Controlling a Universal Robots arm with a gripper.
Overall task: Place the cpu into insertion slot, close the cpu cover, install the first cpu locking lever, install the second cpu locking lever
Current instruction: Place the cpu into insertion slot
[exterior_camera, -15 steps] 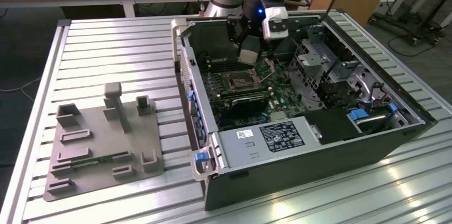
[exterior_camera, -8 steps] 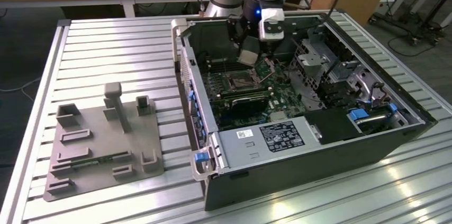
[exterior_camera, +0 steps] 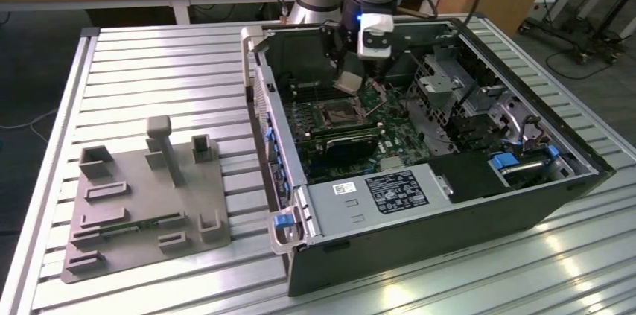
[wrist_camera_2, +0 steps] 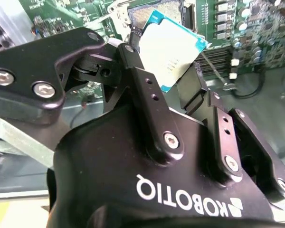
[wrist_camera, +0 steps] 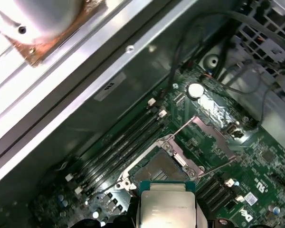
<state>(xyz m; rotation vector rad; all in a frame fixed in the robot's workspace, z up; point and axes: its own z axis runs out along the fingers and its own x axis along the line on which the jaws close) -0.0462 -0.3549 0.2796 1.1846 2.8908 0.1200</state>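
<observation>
Above insertion slot (wrist_camera: 164, 166): gripper (wrist_camera_2: 164, 64) clamped on cpu (wrist_camera_2: 176, 40) edges; cpu tilted, clear of slot; slot uncovered.

Small square silver-grey metal-topped cpu (wrist_camera_2: 173, 45) flashes a teal edge; green circuit board (wrist_camera: 261, 156), black computer case (exterior_camera: 418, 240), silvery ribbed tabletop (exterior_camera: 159, 69).

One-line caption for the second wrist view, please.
Gripper shut on the cpu, holding it tilted near the insertion slot.
</observation>
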